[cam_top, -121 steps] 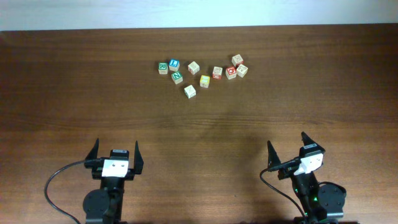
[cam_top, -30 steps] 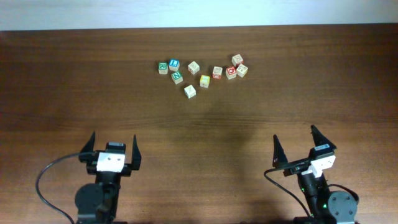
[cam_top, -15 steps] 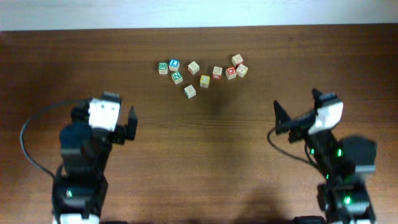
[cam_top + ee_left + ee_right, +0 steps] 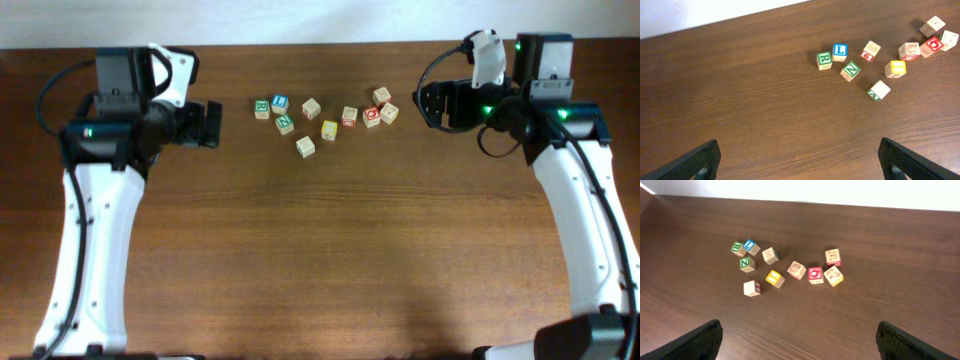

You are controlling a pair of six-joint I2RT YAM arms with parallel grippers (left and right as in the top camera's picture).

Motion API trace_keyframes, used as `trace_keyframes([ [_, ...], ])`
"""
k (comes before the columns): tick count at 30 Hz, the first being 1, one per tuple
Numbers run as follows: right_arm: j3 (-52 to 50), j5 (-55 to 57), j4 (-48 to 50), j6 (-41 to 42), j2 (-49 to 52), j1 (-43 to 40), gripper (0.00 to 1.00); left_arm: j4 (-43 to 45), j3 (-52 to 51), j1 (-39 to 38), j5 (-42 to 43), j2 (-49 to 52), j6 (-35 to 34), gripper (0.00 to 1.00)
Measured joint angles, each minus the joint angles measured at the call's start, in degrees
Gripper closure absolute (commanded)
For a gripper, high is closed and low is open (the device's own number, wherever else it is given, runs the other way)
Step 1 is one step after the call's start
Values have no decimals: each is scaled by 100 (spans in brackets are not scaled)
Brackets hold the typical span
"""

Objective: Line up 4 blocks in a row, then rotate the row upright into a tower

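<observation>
A loose cluster of small wooden blocks lies at the far middle of the table. The yellow-faced block (image 4: 330, 130) (image 4: 896, 68) (image 4: 774, 278) sits in its middle. A cream block (image 4: 306, 147) (image 4: 879, 90) (image 4: 752, 288) lies nearest, and another cream block (image 4: 311, 108) (image 4: 870, 50) (image 4: 770, 255) lies behind it. My left gripper (image 4: 206, 124) (image 4: 799, 150) hovers open and empty left of the cluster. My right gripper (image 4: 436, 105) (image 4: 799, 329) hovers open and empty to its right. Neither touches a block.
Green R (image 4: 262, 108), blue L (image 4: 280, 102) and green N (image 4: 285, 123) cubes lie at the cluster's left end. Red-lettered cubes (image 4: 371, 115) and two pale ones (image 4: 389, 112) lie at its right end. The table's far edge (image 4: 320, 44) meets a white wall.
Both arms have risen from the near edge and swung out to the far side, now flanking the block cluster. Both grippers stay open. The blocks have not moved.
</observation>
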Motion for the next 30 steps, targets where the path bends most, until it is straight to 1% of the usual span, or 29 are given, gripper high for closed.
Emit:
trace_keyframes([
  [4, 31, -173, 306, 31, 275, 0, 2, -42, 142, 0, 345, 468, -87, 1],
  [5, 48, -179, 420, 160, 358, 0, 2, -42, 142, 0, 387, 570, -105, 1],
  [8, 94, 2, 566, 890, 625, 79, 2, -39, 142, 0, 446, 815, -109, 1],
  [10, 304, 271, 374, 1458, 927, 225, 2, -39, 142, 0, 463, 879, -107, 1],
  [13, 918, 592, -190, 1989, 1384, 426, 2, -42, 146, 0, 483, 883, -109, 1],
  [16, 2107, 1016, -927, 2559, 2144, 623, 2, -37, 151, 0, 496, 883, -109, 1],
  [18, 2793, 1222, -1202, 2920, 2774, 721, 2, -42, 151, 0, 501, 883, -109, 1],
  [22, 2935, 1419, -1038, 3554, 3604, 824, 2, -39, 151, 0, 501, 883, -109, 1],
  [23, 2935, 1521, -874, 3670, 3801, 866, 4, -39, 151, 0, 501, 883, -109, 1],
  [25, 2935, 1871, -828, 3934, 3958, 966, 15, -39, 151, 0, 501, 883, -109, 1],
  [26, 2935, 2170, -737, 4065, 4000, 1062, 18, -42, 151, 0, 501, 883, -109, 1],
  [30, 2935, 2855, -511, 4310, 4205, 1325, 21, -42, 151, 0, 501, 883, -109, 1],
])
